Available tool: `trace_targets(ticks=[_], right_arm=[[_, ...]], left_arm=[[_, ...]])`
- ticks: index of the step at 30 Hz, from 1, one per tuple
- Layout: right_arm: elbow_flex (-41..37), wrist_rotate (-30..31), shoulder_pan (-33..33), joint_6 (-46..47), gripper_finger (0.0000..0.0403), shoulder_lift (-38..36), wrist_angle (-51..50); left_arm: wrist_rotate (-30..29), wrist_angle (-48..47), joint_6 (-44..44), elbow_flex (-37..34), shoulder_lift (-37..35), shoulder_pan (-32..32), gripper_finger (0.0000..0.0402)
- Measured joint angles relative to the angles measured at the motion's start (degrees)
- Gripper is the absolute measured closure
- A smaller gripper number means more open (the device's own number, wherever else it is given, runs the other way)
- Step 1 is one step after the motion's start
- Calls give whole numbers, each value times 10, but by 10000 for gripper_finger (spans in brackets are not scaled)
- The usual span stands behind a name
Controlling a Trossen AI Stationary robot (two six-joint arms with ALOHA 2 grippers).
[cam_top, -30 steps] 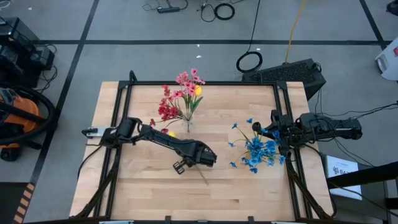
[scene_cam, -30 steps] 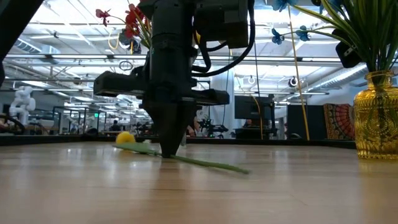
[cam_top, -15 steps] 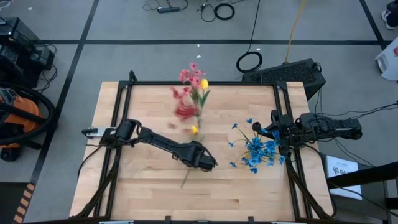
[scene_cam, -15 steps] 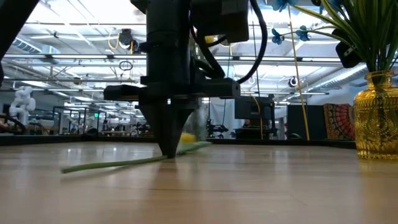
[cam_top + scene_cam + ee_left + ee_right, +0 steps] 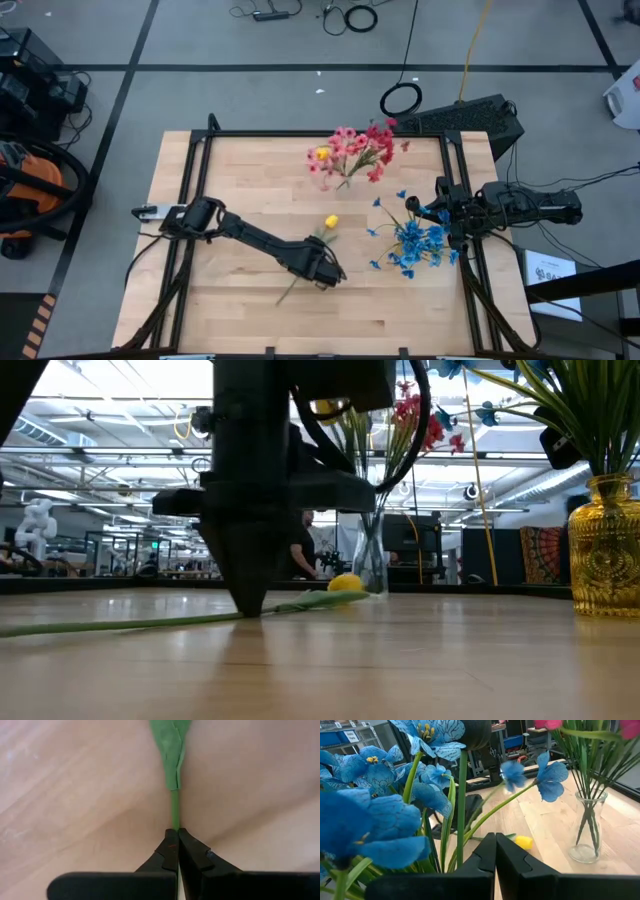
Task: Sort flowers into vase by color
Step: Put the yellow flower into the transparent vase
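Your left gripper [image 5: 327,275] pinches the green stem of the yellow flower [image 5: 331,222], which lies flat mid-table. Your right gripper [image 5: 441,212] waits at the right edge, fingers together, beside the blue flowers [image 5: 415,243].

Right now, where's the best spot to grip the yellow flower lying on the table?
Grip the yellow flower mid-stem, coming straight down from above. It lies flat on the table, and its thin stem fits between the jaws. The left gripper is already shut there.
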Motion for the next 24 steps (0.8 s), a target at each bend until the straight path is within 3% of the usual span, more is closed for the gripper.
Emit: trace_targets(ticks=[7,12,19,24], right_arm=[[0,0,0,0,403,0,0],[0,0,0,0,403,0,0],[0,0,0,0,403,0,0],[0,0,0,0,403,0,0]], left_arm=[[-18,2,104,0,0,-14,398],[-50,21,106,-2,-5,-14,398],[-205,53,68,-2,-62,-51,400],[-285,96,65,-57,-112,-71,401]])
